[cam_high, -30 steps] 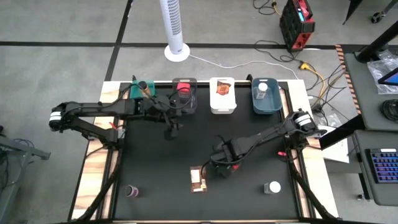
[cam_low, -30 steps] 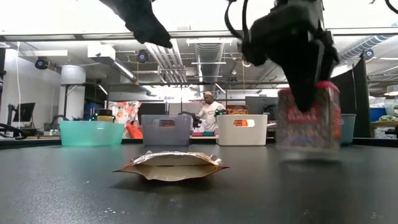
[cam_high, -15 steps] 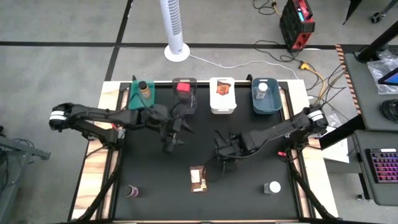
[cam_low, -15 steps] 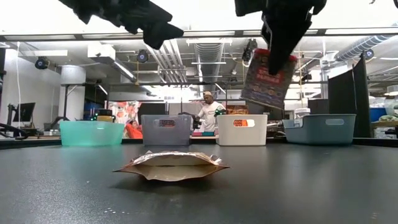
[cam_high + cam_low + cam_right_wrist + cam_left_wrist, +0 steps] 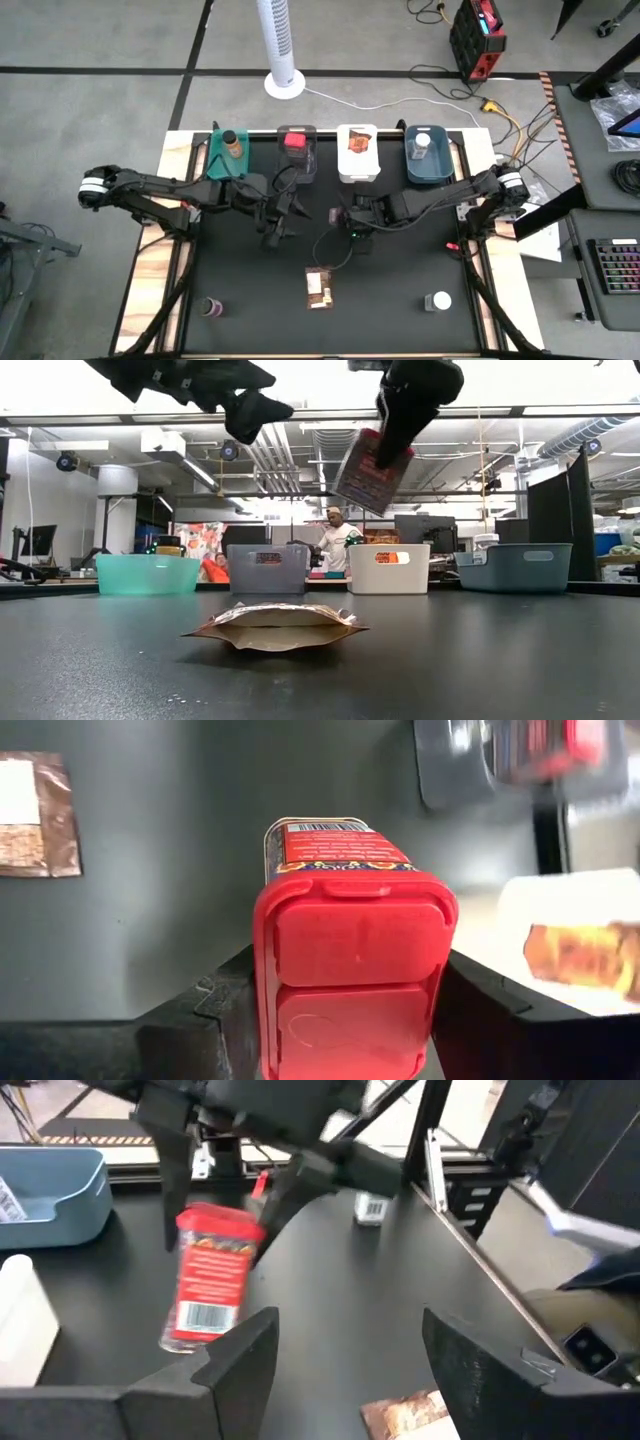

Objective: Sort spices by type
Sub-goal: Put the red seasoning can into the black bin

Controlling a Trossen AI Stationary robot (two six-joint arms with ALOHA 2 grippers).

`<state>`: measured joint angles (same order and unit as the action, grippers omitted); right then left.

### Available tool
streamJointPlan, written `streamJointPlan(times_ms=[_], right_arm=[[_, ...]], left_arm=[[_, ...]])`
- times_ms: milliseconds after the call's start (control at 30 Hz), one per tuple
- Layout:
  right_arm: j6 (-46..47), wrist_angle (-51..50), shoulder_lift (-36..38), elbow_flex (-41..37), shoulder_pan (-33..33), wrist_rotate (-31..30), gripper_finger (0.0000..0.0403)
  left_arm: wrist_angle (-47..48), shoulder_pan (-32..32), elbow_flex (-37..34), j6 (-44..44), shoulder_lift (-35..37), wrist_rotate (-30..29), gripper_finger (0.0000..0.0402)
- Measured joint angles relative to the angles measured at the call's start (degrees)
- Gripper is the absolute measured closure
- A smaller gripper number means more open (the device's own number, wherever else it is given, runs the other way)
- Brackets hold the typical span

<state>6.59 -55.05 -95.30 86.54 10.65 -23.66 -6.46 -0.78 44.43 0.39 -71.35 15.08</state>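
Observation:
My right gripper (image 5: 342,215) is shut on a red square tub (image 5: 368,468) and holds it high over the table's middle. My left gripper (image 5: 350,1342) stands open just to its left, its fingers toward the tub (image 5: 210,1275) without touching it. Another red tub (image 5: 294,142) sits in the grey bin (image 5: 297,168). A brown bottle (image 5: 231,141) stands in the teal bin, an orange packet (image 5: 357,144) lies in the white bin, and a white-capped jar (image 5: 421,142) is in the blue bin. A flat packet (image 5: 318,287), a dark-capped bottle (image 5: 212,307) and a white-capped jar (image 5: 437,300) rest on the black table. My right gripper pinches the tub between its two fingers, one on each side wall just below the red lid (image 5: 350,935). The fingers (image 5: 215,1010) come from above, slanting down. The tub hangs clear of the table, tilted, lid end up.
Four bins line the far edge: teal (image 5: 216,163), grey, white (image 5: 357,172) and blue (image 5: 426,170). Beyond the table a person stands in the room (image 5: 334,540). Bare black tabletop lies between the loose packet and the bins.
My right gripper has risen and gone toward the far edge and somewhat left, rolling as it went. The red tub has gone up with it, from just above the table to high over it, and now hangs tilted. My left gripper has sunk a little and levelled out.

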Motion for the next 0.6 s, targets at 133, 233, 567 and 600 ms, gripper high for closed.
streamJointPlan(times_ms=[133,233,567,600], right_arm=[[-7.85,4.35,-0.06,0.02,-0.16,0.10,0.0189],[-10.59,6.58,-0.28,0.07,-0.17,0.06,0.0191],[-11.10,6.60,-0.29,0.05,-0.21,-0.37,0.0191],[-11.05,6.51,-0.30,0.04,-0.21,-0.44,0.0191]], left_arm=[[-1.52,0.06,-1.61,2.48,-1.00,-1.21,0.0169],[-7.47,0.16,-2.73,2.86,-3.57,-1.23,0.0169],[-11.36,0.39,-1.08,6.53,-12.58,-11.72,0.0169],[-11.31,0.42,-0.58,6.61,-13.29,-12.49,0.0169]])
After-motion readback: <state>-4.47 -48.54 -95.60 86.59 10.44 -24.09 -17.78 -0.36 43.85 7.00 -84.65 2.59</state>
